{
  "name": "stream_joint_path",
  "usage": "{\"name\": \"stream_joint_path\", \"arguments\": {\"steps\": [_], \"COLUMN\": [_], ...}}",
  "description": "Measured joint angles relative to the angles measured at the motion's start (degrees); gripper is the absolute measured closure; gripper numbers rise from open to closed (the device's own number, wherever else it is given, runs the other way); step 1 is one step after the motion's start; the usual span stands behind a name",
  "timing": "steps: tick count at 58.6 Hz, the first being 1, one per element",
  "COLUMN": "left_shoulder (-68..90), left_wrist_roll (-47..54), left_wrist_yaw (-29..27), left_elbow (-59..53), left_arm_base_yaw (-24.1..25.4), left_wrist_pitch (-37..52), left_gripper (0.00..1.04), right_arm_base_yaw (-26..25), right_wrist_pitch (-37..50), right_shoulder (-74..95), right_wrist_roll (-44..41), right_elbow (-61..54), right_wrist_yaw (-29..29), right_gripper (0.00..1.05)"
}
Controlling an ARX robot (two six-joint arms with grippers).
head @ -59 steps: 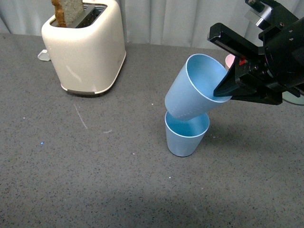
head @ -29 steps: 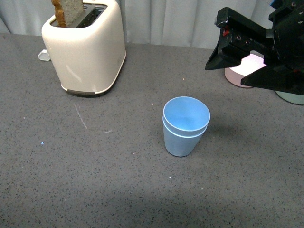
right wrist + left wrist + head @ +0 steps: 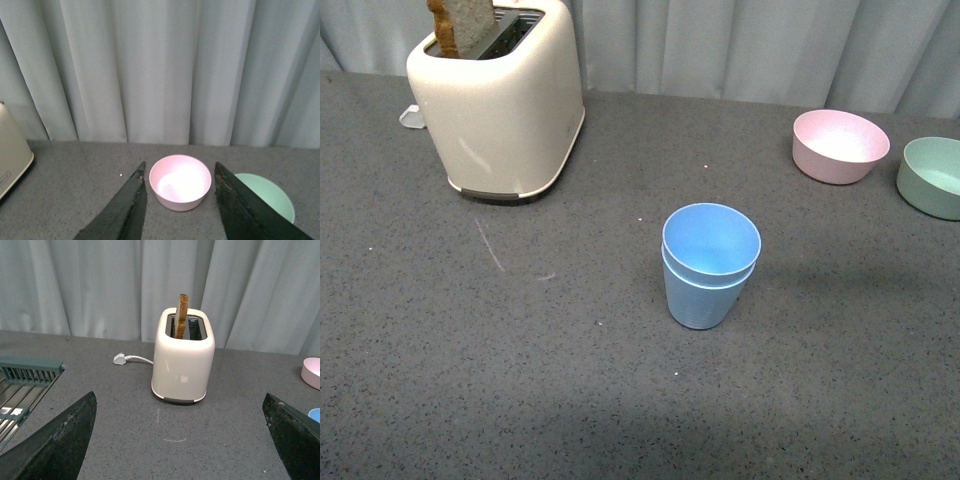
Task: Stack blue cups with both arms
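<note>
Toaster (image 3: 500, 105) sits at the desk's (image 3: 470, 380) back-left corner, bread slice (image 3: 465, 25) sticking out of its slot. Blue cups (image 3: 710, 265): two light blue matte tumblers, nested upright, both rims showing, mid-desk, nothing touching them. Pink bowl (image 3: 840, 146) and green bowl (image 3: 932, 177) sit at the back-right. Left gripper (image 3: 182, 440): jaws wide apart, empty. Right gripper (image 3: 179, 205): jaws apart, empty, framing the pink bowl.

Two light blue cups (image 3: 710, 265), handleless and tapered, stand upright and nested one inside the other, near the centre of the grey worktop (image 3: 520, 380).
</note>
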Motion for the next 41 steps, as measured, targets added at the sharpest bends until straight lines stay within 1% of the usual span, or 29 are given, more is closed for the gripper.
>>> {"name": "stream_joint_path", "arguments": {"steps": [1, 3, 6, 9, 14, 29, 33, 41], "left_shoulder": [0.0, 0.0, 0.0, 0.0, 0.0, 0.0, 0.0, 0.0], "left_wrist_roll": [0.0, 0.0, 0.0, 0.0, 0.0, 0.0, 0.0, 0.0], "left_wrist_yaw": [0.0, 0.0, 0.0, 0.0, 0.0, 0.0, 0.0, 0.0], "left_elbow": [0.0, 0.0, 0.0, 0.0, 0.0, 0.0, 0.0, 0.0], "left_arm_base_yaw": [0.0, 0.0, 0.0, 0.0, 0.0, 0.0, 0.0, 0.0], "left_wrist_pitch": [0.0, 0.0, 0.0, 0.0, 0.0, 0.0, 0.0, 0.0], "left_gripper": [0.07, 0.07, 0.07, 0.07, 0.07, 0.07, 0.07, 0.07], "right_arm_base_yaw": [-0.6, -1.3, -2.4, -3.3, -4.7, -7.3, -9.8, -11.6], "right_wrist_pitch": [0.2, 0.2, -0.5, -1.4, -3.4, -10.4, -12.6, -17.1], "right_shoulder": [-1.8, -3.8, -6.8, -9.6, -15.5, -27.5, -30.8, -36.8], "right_wrist_roll": [-0.3, -0.5, -1.0, -1.4, -1.4, -1.4, -1.4, -1.4], "right_elbow": [-1.3, -3.2, -6.7, -9.2, -12.6, -18.0, -18.9, -20.3], "right_wrist_yaw": [-0.5, -1.1, -2.4, -3.5, -5.0, -7.4, -11.3, -11.5], "right_gripper": [0.71, 0.78, 0.92, 1.04, 1.04, 1.04, 1.04, 1.04]}}
